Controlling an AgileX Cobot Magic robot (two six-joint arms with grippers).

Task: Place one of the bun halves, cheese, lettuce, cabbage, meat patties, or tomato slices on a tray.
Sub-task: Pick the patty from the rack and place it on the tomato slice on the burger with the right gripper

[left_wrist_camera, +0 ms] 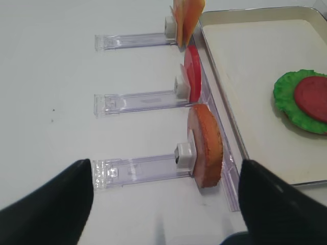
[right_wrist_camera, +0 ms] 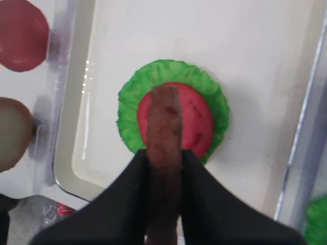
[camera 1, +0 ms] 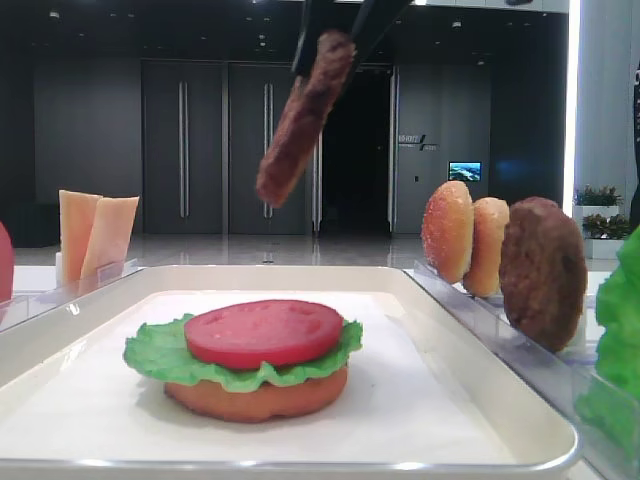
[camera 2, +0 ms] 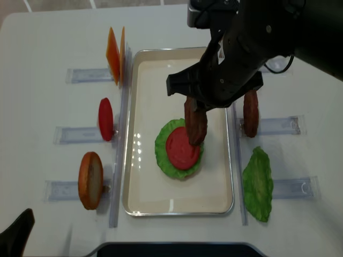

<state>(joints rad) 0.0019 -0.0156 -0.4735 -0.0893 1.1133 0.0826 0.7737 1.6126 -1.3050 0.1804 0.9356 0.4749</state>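
Right, my right gripper (right_wrist_camera: 164, 204) is clamped on the meat patty's (camera 1: 305, 118) edge; stiff, light, hanging over the tomato slice (camera 1: 264, 332); I'd hold the rim.

Tray (camera 2: 217, 187): bare floor all around the central stack of lettuce (camera 2: 167, 160) and tomato slice (camera 2: 181, 149). Above the stack: meat patty (camera 2: 195, 124) hanging edge-on. Flanks: clear racks (camera 2: 118, 155) with upright food, lining both long rims.
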